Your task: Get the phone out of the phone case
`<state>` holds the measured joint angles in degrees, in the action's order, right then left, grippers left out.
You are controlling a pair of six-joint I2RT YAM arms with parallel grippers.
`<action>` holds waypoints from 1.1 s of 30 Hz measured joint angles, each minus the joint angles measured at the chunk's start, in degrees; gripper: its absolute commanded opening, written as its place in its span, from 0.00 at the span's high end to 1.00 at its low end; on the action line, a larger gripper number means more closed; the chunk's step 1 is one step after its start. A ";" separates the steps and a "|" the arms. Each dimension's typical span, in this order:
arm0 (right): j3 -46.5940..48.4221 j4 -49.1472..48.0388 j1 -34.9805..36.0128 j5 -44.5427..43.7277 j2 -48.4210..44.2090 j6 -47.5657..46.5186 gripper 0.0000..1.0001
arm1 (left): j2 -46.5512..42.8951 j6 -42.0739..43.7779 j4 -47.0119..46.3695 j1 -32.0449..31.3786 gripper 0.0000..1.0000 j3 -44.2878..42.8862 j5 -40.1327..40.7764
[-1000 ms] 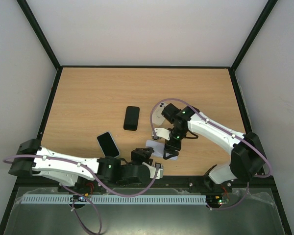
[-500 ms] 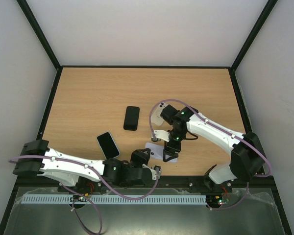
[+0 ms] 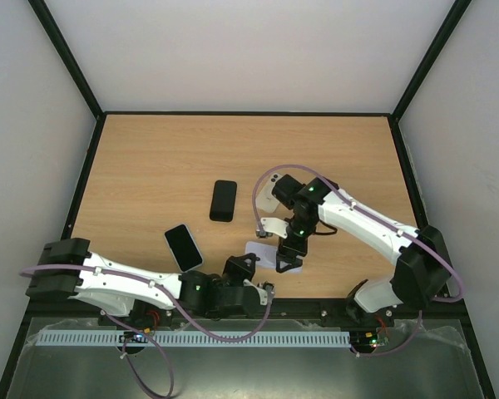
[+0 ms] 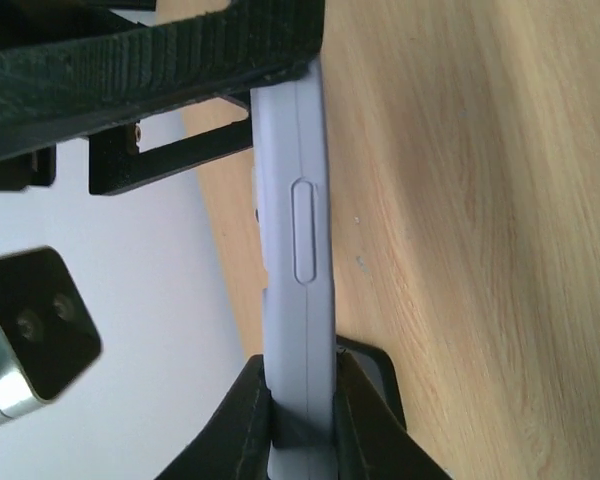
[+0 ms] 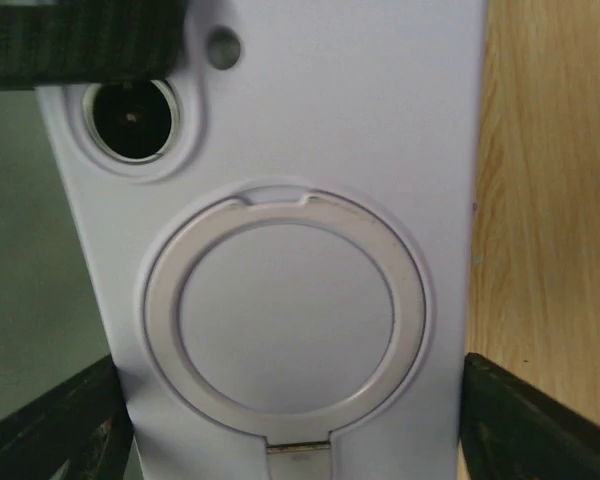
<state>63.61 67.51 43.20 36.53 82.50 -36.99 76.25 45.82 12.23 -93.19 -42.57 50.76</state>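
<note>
The phone case (image 3: 260, 252), pale lilac, is at about 6 o'clock from the middle of the wooden table (image 3: 150, 166), close to the near edge and caught between both grippers.

The left arm (image 3: 125, 283) stretches along the near edge and comes at the case from 7 o'clock. The right arm (image 3: 358, 220) bends down onto it from 1 o'clock.

The left gripper (image 4: 305, 425) is closed tight on the case. Its two black fingers (image 4: 248, 415) pinch the thin edge, front and back. The right gripper (image 5: 290, 420) stands wide, one finger against each long edge of the case, gripping it across its width.

A black phone (image 3: 224, 200) lies flat just off the table's middle, toward 9 o'clock. A second phone (image 3: 184, 246), screen up with a pale rim, lies at 8 o'clock, well apart from the case.

The right wrist view shows the back of the case, with a round ring (image 5: 162, 310) set in it and a camera hole (image 5: 132, 117) at 11 o'clock from the ring. The left wrist view shows a long side button (image 4: 306, 240) on the edge. I cannot tell whether a phone sits inside.
</note>
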 measured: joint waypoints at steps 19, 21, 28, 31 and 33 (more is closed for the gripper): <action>3.82 -1.99 0.33 -5.70 -20.72 -0.26 0.34 | -11.28 -32.89 13.05 10.43 0.97 -4.15 -27.50; 3.65 -1.57 0.33 -5.38 -19.91 -1.18 0.40 | -13.16 -34.64 13.03 11.80 0.97 -4.15 -30.05; 3.39 -0.70 0.33 -4.15 -19.93 -4.20 0.52 | -15.61 -37.75 13.09 14.25 0.97 -4.15 -36.57; 3.39 -0.42 0.33 -4.57 -19.91 -5.20 0.57 | -15.65 -38.38 13.14 14.80 0.97 -4.15 -38.01; 3.39 0.00 0.33 -4.74 -19.91 -5.84 0.61 | -15.74 -38.77 13.29 15.17 0.97 -4.15 -38.69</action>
<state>67.00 67.51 43.53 31.79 62.59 -42.83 60.51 7.05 25.52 -78.02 -46.72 12.08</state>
